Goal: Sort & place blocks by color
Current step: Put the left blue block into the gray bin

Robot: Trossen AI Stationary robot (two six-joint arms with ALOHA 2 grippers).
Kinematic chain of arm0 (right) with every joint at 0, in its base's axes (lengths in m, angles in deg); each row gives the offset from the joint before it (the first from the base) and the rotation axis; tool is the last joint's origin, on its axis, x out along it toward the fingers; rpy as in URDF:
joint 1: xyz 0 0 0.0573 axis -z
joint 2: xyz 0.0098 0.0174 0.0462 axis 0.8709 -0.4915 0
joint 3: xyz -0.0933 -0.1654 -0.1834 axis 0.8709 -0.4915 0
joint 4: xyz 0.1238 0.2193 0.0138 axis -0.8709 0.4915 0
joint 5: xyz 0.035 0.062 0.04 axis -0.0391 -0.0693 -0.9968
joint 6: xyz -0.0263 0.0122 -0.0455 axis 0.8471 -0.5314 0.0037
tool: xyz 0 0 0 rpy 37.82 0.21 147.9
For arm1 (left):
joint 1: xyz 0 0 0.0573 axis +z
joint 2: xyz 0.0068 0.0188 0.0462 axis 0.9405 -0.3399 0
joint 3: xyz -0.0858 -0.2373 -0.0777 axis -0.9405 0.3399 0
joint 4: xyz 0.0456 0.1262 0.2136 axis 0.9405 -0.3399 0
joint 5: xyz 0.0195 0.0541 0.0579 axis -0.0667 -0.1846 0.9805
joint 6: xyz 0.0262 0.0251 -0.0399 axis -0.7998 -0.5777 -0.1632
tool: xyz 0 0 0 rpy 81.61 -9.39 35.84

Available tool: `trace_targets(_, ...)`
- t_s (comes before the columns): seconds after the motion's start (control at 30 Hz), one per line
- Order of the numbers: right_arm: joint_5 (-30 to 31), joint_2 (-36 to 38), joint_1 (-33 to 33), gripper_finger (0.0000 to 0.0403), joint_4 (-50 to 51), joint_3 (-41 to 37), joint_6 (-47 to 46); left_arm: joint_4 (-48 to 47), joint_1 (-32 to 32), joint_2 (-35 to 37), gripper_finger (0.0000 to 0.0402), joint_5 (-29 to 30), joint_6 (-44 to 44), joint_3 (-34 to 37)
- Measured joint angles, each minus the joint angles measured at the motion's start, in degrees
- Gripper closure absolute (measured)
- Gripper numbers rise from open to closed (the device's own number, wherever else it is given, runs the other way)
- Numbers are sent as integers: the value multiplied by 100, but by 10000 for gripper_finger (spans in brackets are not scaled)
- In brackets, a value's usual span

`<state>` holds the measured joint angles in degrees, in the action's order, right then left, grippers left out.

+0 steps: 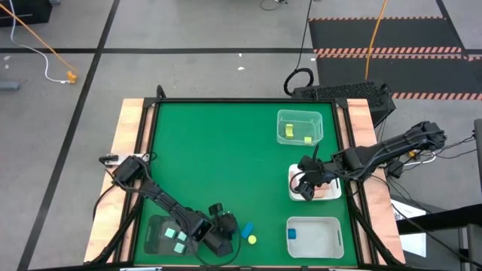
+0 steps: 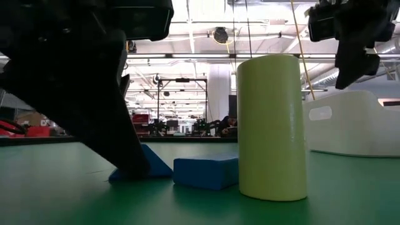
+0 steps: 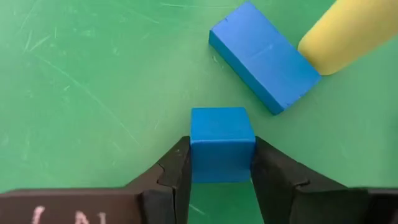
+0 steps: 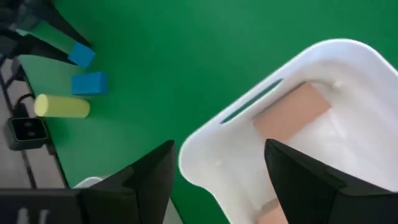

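Note:
My left gripper (image 1: 228, 224) is at the table's near edge, shut on a small blue cube (image 3: 222, 143) that sits on the green mat. Just beyond it a blue bar (image 3: 264, 59) lies flat. A yellow cylinder (image 2: 272, 125) stands on end beside the bar. My right gripper (image 4: 217, 180) is open and empty. It hovers over the rim of a white tray (image 4: 249, 93) at the table's right side, in which salmon pink blocks (image 4: 292, 112) lie. My left gripper pinches the blue cube by two opposite side faces (image 3: 196, 155) between its two fingers. The fingers slant down from the table's left. In the low view the cube (image 2: 147, 165) has its underside on the mat.
A dark tray (image 1: 154, 237) at the near left holds mint green blocks (image 1: 175, 236). A white tray (image 1: 331, 226) at the near right holds a blue block (image 1: 292, 234). A clear tray (image 1: 300, 113) at the far right holds yellow blocks (image 1: 289, 130). The mat's middle and far left are bare.

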<state>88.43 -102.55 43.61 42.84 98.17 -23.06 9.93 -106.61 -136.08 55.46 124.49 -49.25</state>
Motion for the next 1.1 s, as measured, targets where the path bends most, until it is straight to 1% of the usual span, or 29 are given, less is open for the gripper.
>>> trace_targets(0.07, -1, 4, 0, 167, -111, 0, -25, -56, 57, 49, 274, -74, 59, 0)
trace_targets(0.13, 1, 2, 0, 167, -302, 0, -140, -175, 128, 127, 274, -19, 69, 9)
trace_targets(0.2, -1, 2, 0, 167, -574, 0, -253, -305, 222, 268, 274, 230, 67, 35)
trace_targets(0.3, -9, 2, 0, 167, -1150, 0, -279, -284, 385, 619, 274, 813, -57, 24)
trace_targets(0.47, 49, 2, 21, 167, -2210, 2, -149, 13, 711, 1151, 274, 1639, -906, 17)
trace_targets(0.53, 55, 2, 69, 167, -2571, 2, -202, 440, 870, 1331, 274, 1818, -1408, 14)
trace_targets(0.67, 53, 2, 146, 167, -2980, 2, -436, 1405, 1119, 1523, 274, 1936, -2472, 11)
trace_targets(0.83, 54, 0, 266, 167, -3335, 2, -458, 2590, 1365, 1581, 274, 1953, -3784, 9)
trace_targets(0.9, 58, 0, 320, 167, -3575, 2, -515, 2813, 1448, 1577, 274, 1953, -4068, 10)
trace_targets(1.03, 63, 0, 417, 167, -4045, 2, -602, 2977, 1620, 1577, 274, 1956, -4234, 11)
trace_targets(1.1, 158, -22, 455, 167, -4193, 2, -602, 3080, 1679, 1575, 274, 1953, -4418, 11)
